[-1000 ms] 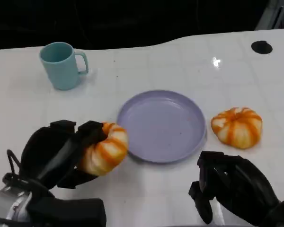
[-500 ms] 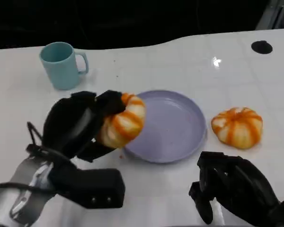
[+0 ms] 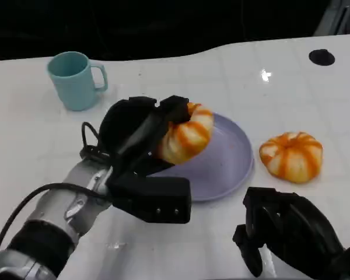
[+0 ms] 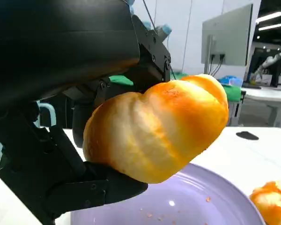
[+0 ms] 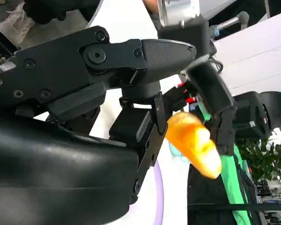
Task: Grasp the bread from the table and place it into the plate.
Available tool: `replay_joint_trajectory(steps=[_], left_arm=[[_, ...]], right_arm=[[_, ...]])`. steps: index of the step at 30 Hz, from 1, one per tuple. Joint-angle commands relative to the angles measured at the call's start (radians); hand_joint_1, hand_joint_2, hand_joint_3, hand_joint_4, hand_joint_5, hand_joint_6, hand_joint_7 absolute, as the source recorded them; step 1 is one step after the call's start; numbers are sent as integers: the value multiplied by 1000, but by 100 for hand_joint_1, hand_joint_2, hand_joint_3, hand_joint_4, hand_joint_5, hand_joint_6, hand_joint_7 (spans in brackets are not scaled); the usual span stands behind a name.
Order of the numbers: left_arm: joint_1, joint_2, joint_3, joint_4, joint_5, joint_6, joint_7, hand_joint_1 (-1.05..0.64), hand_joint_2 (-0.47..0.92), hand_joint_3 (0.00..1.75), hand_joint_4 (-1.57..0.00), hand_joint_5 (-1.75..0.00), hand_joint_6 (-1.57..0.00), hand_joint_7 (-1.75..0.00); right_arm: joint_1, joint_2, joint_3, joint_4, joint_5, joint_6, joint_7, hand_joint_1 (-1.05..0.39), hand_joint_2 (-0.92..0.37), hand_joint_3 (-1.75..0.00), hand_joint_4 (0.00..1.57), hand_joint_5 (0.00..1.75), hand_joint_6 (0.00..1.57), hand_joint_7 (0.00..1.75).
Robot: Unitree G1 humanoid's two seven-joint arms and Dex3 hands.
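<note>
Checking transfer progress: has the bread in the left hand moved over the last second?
Yes. The held bread moved up and right, from beside the plate to above its left part.

Held in the left hand (image 3: 141, 133) over the left part of the round lavender plate (image 3: 233, 169): orange-striped bread roll (image 3: 186, 133). Right of the plate, a second orange-striped bread roll (image 3: 291, 156); far left behind, a teal ceramic mug (image 3: 74, 80); near right, the right hand (image 3: 283, 230).

No readable text, labels, brands, numbers or signs showing on anything in these views.
</note>
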Motion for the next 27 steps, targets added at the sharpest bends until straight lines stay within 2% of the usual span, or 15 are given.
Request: replay_joint_trajectory(steps=[1,4,5,6,7,8,9,11,12,14,17,20,27], left_arm=[[-83,-31,-29,134,-1,-4,31,-21,42,122,-94,-175,-74,-175],[-117,-53,-42,209,-9,-16,40,-22,44,119,-95,-175,-72,-174],[-124,-57,-43,224,-16,-16,29,-22,45,117,-93,-175,-72,-166],[-130,-60,-45,233,-19,-12,17,-23,48,111,-90,-175,-75,-148],[-135,-60,-53,238,-16,-1,-1,-26,52,97,-84,-168,-79,-119],[-140,-58,-61,240,-13,9,-22,-31,62,70,-77,-142,-81,-77],[-145,-54,-69,238,-11,21,-49,-34,72,50,-75,-126,-83,-53],[-149,-48,-81,232,-11,33,-90,-46,87,22,-60,-80,-72,-14],[-151,-45,-86,226,-11,40,-114,-50,90,18,-57,-67,-68,-7],[-151,-37,-92,206,-17,55,-175,-66,92,27,-40,-48,-47,-2],[-144,-22,-97,165,-25,71,-251,-81,92,41,-24,-38,-31,0],[-135,-5,-101,125,-22,82,-296,-87,92,49,-17,-37,-28,0],[-116,20,-101,57,-23,112,-354,-88,92,51,-14,-36,-30,-1]], right_arm=[[4,-11,-13,-8,8,4,2,-92,-92,-35,120,166,102,150],[7,-9,-13,-10,15,6,3,-92,-92,-35,120,166,102,150],[8,-9,-12,-11,12,5,2,-92,-91,-35,120,165,102,149],[9,-9,-11,-12,7,-1,0,-92,-92,-35,120,165,102,149],[8,-10,-9,-10,1,-9,1,-92,-92,-35,120,165,102,149],[9,-11,-8,-11,-2,-11,1,-92,-92,-36,120,165,102,150],[9,-11,-8,-13,-2,-9,0,-92,-92,-37,119,166,102,150],[8,-11,-8,-10,-3,-13,2,-92,-92,-37,119,166,102,151],[8,-9,-8,-9,-1,-13,3,-92,-92,-37,119,166,102,151],[8,-7,-9,-10,3,-8,2,-92,-92,-37,120,165,103,151],[9,-8,-8,-14,6,-4,2,-92,-91,-37,121,165,103,150],[11,-7,-8,-15,3,-10,2,-92,-92,-37,121,164,103,150],[10,-8,-11,-15,12,-8,6,-92,-92,-36,122,163,102,148]])
